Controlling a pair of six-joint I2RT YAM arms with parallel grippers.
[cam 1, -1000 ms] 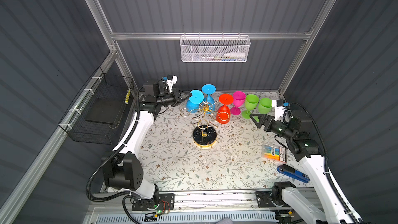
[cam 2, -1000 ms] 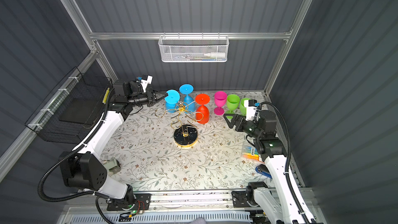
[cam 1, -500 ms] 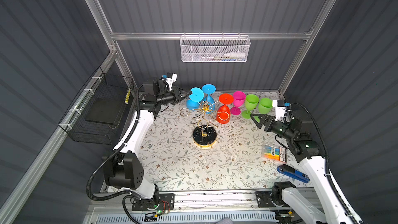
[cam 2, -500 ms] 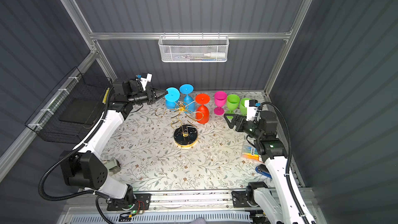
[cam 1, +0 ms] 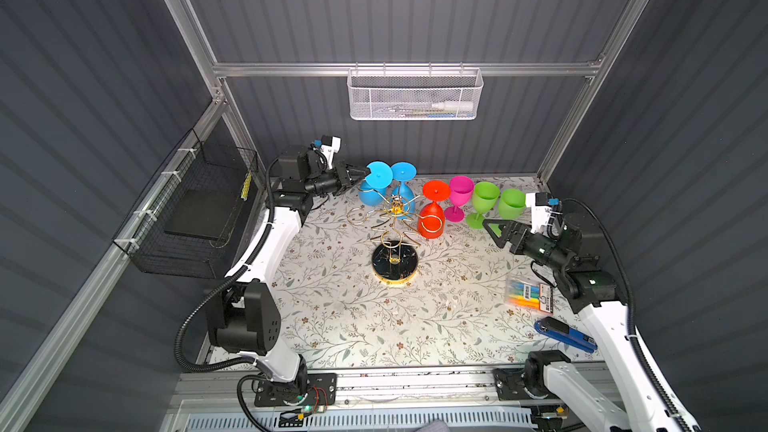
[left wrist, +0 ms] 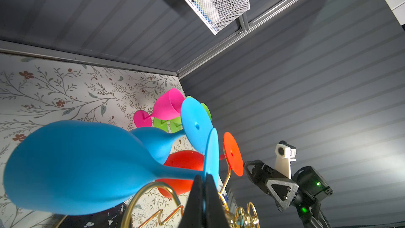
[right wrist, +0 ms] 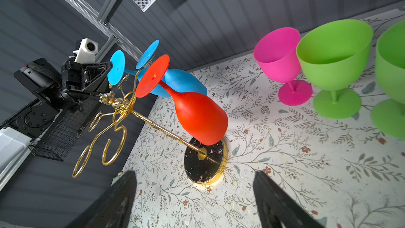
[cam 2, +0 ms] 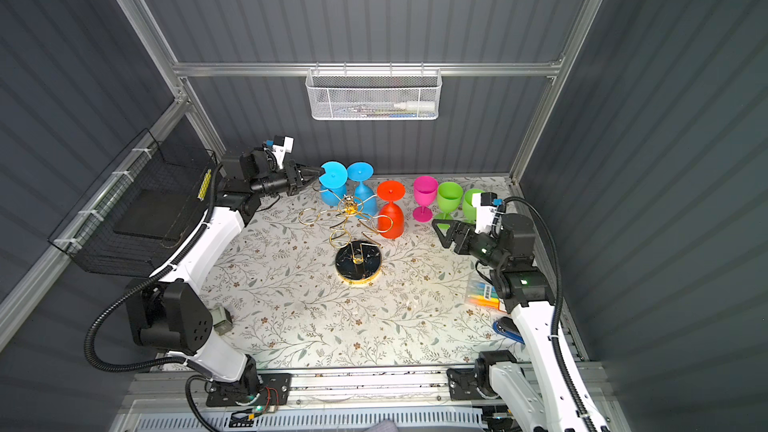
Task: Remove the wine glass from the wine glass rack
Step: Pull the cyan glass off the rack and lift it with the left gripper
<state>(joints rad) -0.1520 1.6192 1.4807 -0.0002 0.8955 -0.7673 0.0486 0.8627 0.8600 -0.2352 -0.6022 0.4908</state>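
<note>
The left gripper (cam 1: 362,171) holds the blue wine glass (cam 1: 379,174) by its foot.
A slow, straight pull should stop the wine glass rack (cam 1: 395,263) tipping; the right gripper (cam 1: 493,233) is open.

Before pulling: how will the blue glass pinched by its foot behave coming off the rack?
The matte blue wine glass looks plastic: probably light, not brittle. The left gripper pinches only its foot rim, so the bowl may swing. A snagged stem could tip the wine glass rack.
</note>
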